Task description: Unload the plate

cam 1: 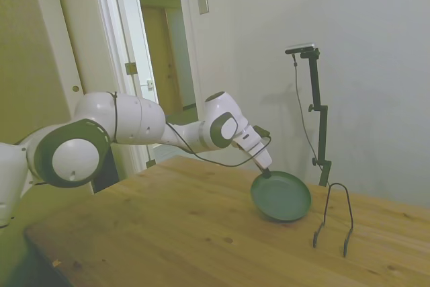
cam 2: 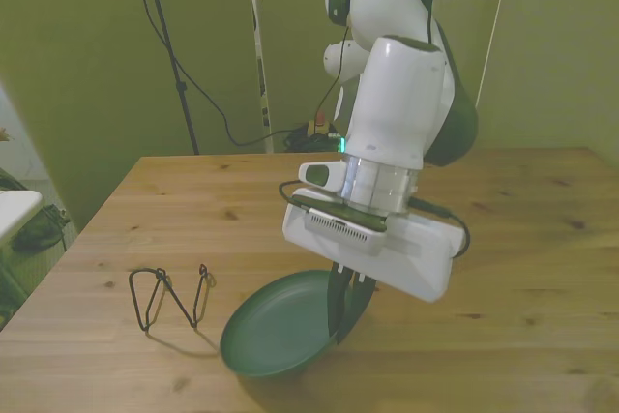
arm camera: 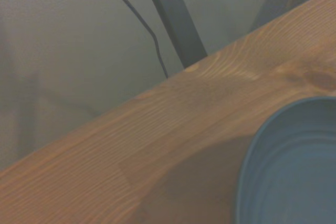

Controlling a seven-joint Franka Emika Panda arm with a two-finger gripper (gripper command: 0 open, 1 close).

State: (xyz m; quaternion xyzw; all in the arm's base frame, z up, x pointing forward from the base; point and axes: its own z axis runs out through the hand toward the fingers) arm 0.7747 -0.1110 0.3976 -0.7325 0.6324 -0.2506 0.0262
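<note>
Lowering is the step in hand, I judge: the plate (cam 2: 280, 331) is hanging tilted just above the table (cam 2: 522, 239), already clear of the black wire stand (cam 2: 172, 297), which is standing empty a little to the front view's left. To do it well, the arm should be easing down until the low edge is touching the wood, then leveling the plate so it is lying flat, and only then letting go; releasing while it is tipped would likely let it drop and rock.

The gripper (cam 2: 344, 292) is pinching the rim on the front view's right side, jaws clamped on the plate's edge.

The plate is looking round, dark green and matte, with a shallow raised rim and nothing on it; its hollow face is showing in the side view (cam 1: 282, 196).
</note>
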